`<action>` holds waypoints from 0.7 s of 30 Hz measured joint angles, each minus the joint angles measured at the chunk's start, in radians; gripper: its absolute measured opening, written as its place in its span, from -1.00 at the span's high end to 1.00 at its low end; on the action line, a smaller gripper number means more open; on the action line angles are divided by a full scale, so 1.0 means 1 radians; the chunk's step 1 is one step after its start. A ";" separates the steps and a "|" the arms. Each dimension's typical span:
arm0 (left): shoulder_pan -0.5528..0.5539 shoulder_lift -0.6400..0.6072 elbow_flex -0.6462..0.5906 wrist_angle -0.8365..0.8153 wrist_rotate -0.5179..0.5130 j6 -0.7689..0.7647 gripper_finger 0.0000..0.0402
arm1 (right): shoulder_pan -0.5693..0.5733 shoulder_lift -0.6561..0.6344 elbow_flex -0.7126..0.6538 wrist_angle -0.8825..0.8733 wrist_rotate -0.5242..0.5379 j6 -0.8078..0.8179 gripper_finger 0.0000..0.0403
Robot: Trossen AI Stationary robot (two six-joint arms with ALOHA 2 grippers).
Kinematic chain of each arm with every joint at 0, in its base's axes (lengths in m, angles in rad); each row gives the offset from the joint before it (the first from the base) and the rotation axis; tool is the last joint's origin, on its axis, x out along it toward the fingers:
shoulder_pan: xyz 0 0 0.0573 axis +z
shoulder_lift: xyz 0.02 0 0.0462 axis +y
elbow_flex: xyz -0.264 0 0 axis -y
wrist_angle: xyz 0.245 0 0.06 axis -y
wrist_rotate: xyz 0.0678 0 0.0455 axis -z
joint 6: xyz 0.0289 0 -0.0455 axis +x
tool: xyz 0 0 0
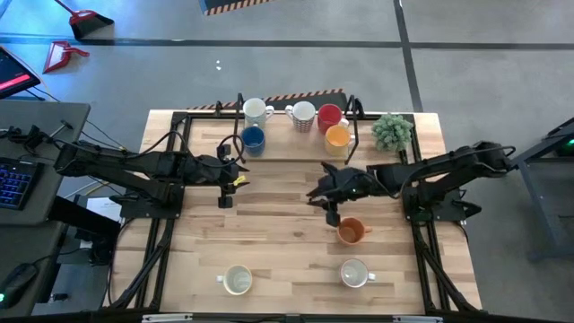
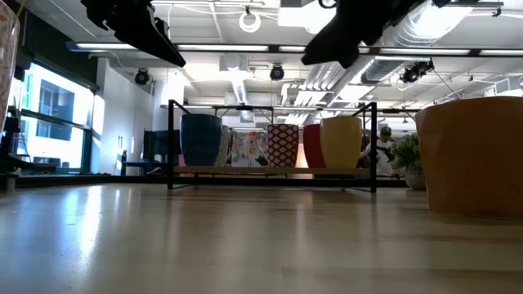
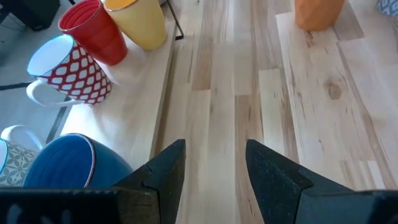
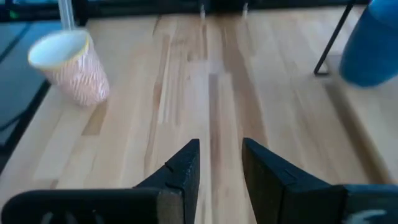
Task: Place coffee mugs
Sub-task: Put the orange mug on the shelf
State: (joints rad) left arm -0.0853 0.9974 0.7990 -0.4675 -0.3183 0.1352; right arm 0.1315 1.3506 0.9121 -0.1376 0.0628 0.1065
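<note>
Five mugs grouped at the far edge of the worktop [image 1: 269, 233] inside a black frame [image 1: 184, 126]: blue mug [image 1: 253, 138], white mug [image 1: 255, 109], patterned mug [image 1: 302, 116], red mug [image 1: 329, 116], yellow mug [image 1: 337, 136]. Probably the gathering spot, with the plant [image 1: 392, 131] just right of it. Three mugs out on open wood, apparently not yet placed: orange mug [image 1: 351, 231] right of centre, two pale mugs [image 1: 238, 280] at the near edge.

Left gripper [image 1: 226, 199] poised mid-worktop, just near of the blue mug, partly open, holding nothing, bare wood between its fingers [image 3: 166, 173]. Right gripper [image 1: 332, 216] just beside the orange mug on its far-left side, partly open, empty, not touching it; likely lining up for that mug next.
</note>
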 joint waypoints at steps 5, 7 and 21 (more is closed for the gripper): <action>0.000 0.000 0.000 0.000 0.000 0.000 0.21 | 0.064 0.000 -0.017 -0.031 0.039 0.014 0.51; 0.000 0.000 0.000 0.000 0.000 0.000 0.21 | 0.095 -0.004 -0.017 -0.053 0.057 0.028 0.51; 0.000 0.000 0.000 -0.001 0.001 0.000 0.21 | 0.294 -0.128 -0.018 -0.369 0.280 0.229 0.51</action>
State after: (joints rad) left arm -0.0853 0.9976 0.7986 -0.4689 -0.3177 0.1349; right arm 0.4252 1.2222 0.8945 -0.5070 0.3431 0.3350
